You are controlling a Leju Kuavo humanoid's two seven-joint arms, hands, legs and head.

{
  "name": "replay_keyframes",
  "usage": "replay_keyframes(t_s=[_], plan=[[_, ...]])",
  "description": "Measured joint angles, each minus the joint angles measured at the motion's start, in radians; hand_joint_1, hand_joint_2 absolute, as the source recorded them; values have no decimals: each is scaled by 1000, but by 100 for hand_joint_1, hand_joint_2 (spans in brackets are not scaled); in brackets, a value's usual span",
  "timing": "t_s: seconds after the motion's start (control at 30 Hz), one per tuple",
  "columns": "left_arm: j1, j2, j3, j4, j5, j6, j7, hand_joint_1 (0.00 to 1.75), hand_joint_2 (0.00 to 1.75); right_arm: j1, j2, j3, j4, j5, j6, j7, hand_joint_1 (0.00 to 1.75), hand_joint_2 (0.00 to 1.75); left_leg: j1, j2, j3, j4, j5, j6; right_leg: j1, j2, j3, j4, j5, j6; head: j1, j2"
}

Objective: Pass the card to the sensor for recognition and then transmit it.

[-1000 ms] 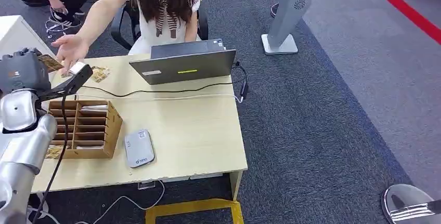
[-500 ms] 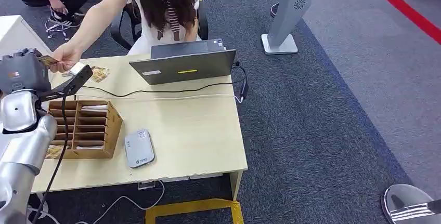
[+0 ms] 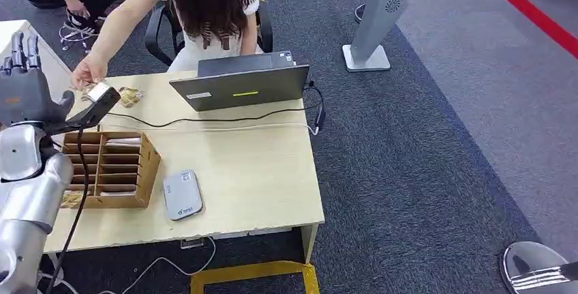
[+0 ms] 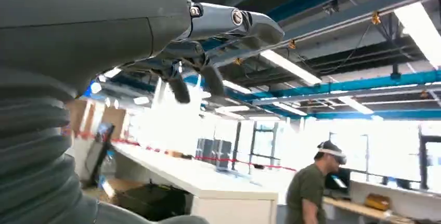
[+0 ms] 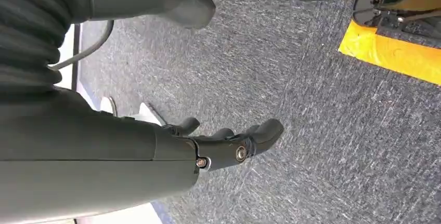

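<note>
1. Your left hand [image 3: 26, 76] is raised at the table's far left corner with its fingers [image 3: 20, 47] spread upward and nothing in them; the left wrist view confirms the dark fingers apart against the ceiling.
2. Your right hand [image 5: 229, 146] hangs low over the carpet, fingers loosely extended and holding nothing.
3. The card [image 3: 87, 88] now sits with the person's hand [image 3: 87, 72], which is down at the tabletop just beyond your left wrist camera (the card itself is small and partly hidden, so I cannot tell whether it is flat on the table).
4. By the look of it the hand-over is done, so the step in hand is a clean withdrawal: keep the fingers open and draw the left hand back toward you, not sideways.
5. Mind the wrist camera and its black cable [image 3: 82, 157], which move with your forearm.
6. The wooden sorter box [image 3: 112, 168] sits under your arm's path, so lift clear before lowering.
7. Open room lies to your left, off the table edge [image 3: 204, 229]; the laptop [image 3: 242, 86] and the grey reader [image 3: 182, 194] are well apart.
</note>
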Motion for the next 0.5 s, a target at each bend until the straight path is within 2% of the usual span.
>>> replay_keyframes(t_s=[0.17,0.27,0.3,0.37,0.4,0.47,0.5], plan=[[214,6,82,-304,359,-70,-177,0,175,5,0,-1,0,-44,-11,-17,0,175,0,3,0,-1,-2,0,0,4,-1,0,0,0,0,0],[370,12,172,-506,693,-178,-282,0,175,11,0,-7,0,-68,-19,-28,0,175,0,6,1,-1,-3,-1,0,7,-1,0,-2,0,0,0],[415,12,201,-561,755,-197,-308,0,175,14,0,-10,0,-72,-19,-31,0,175,1,7,1,-1,-3,-1,0,7,-2,0,-2,0,-1,0],[470,13,254,-630,784,-222,-330,0,175,17,0,-13,1,-76,-19,-30,0,175,1,4,-1,-1,-3,-1,0,4,-2,0,-3,0,0,0],[494,15,270,-660,838,-250,-341,0,175,17,0,-14,2,-83,-21,-31,0,175,1,2,-2,-1,-3,-1,0,2,-1,0,-4,0,0,0],[569,18,344,-719,1064,-345,-378,0,175,15,0,-21,2,-101,-24,-42,0,175,0,5,-1,-3,-5,-2,0,5,0,0,-4,0,3,0],[608,19,394,-743,1243,-415,-403,0,175,16,0,-25,2,-113,-29,-49,0,175,0,8,2,-3,-6,-3,0,8,0,0,-4,-1,1,0]])
